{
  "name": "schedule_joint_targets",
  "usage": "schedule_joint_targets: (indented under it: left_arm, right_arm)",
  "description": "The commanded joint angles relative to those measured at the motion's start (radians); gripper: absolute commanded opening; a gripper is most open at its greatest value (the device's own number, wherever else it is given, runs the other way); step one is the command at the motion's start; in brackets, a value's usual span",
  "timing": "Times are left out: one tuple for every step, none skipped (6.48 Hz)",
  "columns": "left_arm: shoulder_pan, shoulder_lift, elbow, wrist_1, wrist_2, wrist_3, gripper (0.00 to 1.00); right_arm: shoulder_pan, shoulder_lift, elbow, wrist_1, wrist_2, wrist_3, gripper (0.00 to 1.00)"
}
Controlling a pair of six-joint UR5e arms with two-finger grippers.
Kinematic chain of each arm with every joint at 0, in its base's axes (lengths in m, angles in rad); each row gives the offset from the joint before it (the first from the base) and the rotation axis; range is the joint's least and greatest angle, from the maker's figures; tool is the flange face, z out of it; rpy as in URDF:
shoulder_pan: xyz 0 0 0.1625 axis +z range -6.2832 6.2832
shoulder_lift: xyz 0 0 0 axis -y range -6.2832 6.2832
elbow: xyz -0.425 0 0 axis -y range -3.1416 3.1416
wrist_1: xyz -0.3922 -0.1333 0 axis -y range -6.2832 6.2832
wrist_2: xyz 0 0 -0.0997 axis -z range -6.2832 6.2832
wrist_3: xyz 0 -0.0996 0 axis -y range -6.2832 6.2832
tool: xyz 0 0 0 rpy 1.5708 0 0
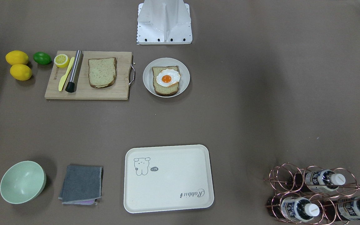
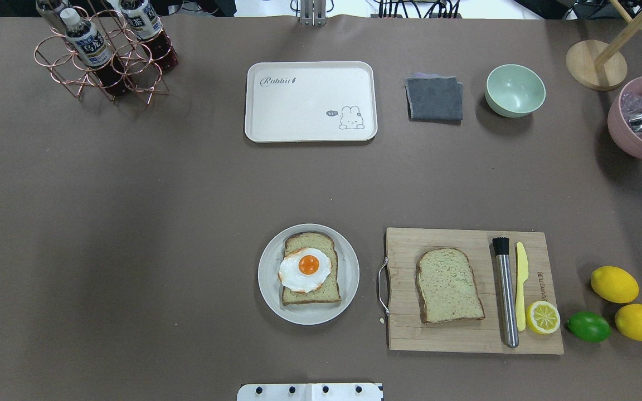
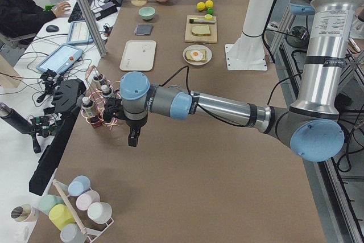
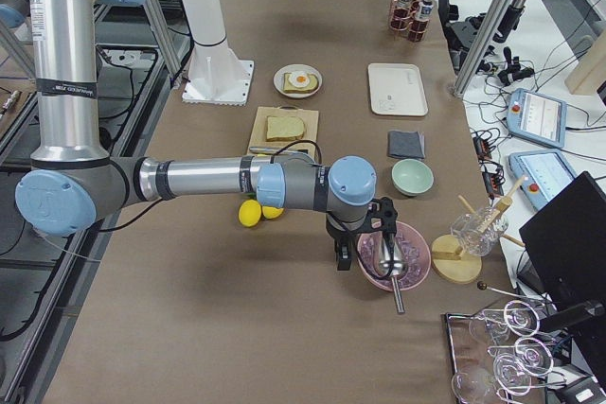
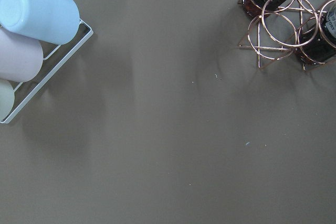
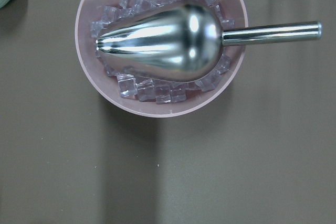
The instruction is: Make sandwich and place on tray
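The sandwich is in 2 parts and not yet stacked. 1 square, brown-crusted slice of pale speckled bread [image 2: 321,292] lies flat on a round grey plate [image 2: 268,289] close to the robot's base. A white-and-orange fried egg [image 2: 305,270] sits on top of it.

The second slice of speckled bread [image 2: 449,285] lies flat on a wooden cutting board with a metal handle [image 2: 410,328], just beside the plate on the robot's right. The large cream-white plastic tray with the raised rim [image 2: 310,100] sits at the far side of the table, straight across from the plate and well apart from it.

Also on the board are a steel cylinder with a black tip [image 2: 506,295], a yellow plastic knife [image 2: 521,289] alongside it, and a lemon half [image 2: 543,317] at the knife's end. Off the board's edge lie a green lime [image 2: 588,326] and 2 whole yellow lemons [image 2: 614,284].

Beside the tray is a folded grey cloth [image 2: 434,99], then a pale green bowl [image 2: 515,90]. On the tray's other side stands a copper wire rack of bottles [image 2: 103,61].

Both arms are out at the table's ends. The left gripper [image 3: 132,138] hangs over bare table near the copper rack. The right gripper [image 4: 339,257] hovers by a pink bowl [image 6: 157,109] of clear ice cubes [image 6: 142,90], with a shiny steel scoop [image 6: 163,40] resting in it. From here I cannot tell how wide either gripper's fingers are.
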Motion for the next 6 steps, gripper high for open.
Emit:
schedule_joint_targets:
  left_arm:
    - [0.001, 0.000, 0.008, 0.003, 0.000, 0.000, 0.98]
    - [0.002, -0.005, 0.011, 0.003, 0.002, 0.001, 0.98]
    - [0.002, -0.005, 0.011, 0.001, 0.000, 0.001, 0.98]
    - [0.004, -0.007, 0.010, 0.000, 0.002, 0.000, 0.98]
    - [0.004, -0.020, 0.016, 0.001, 0.005, 0.001, 0.98]
    - [0.004, -0.020, 0.013, -0.002, 0.000, 0.001, 0.98]
  right_arm:
    - [-0.002, 0.012, 0.001, 0.000, 0.019, 0.009, 0.99]
    - [-0.002, 0.009, -0.002, 0.000, 0.036, 0.008, 0.99]
    - [-0.002, 0.001, -0.004, 0.000, 0.045, 0.007, 0.99]
    - [-0.002, -0.005, -0.004, -0.002, 0.045, 0.007, 0.99]
    - [-0.002, -0.025, 0.008, 0.000, 0.042, 0.006, 0.99]
    - [-0.002, -0.023, 0.008, 0.001, 0.036, 0.004, 0.99]
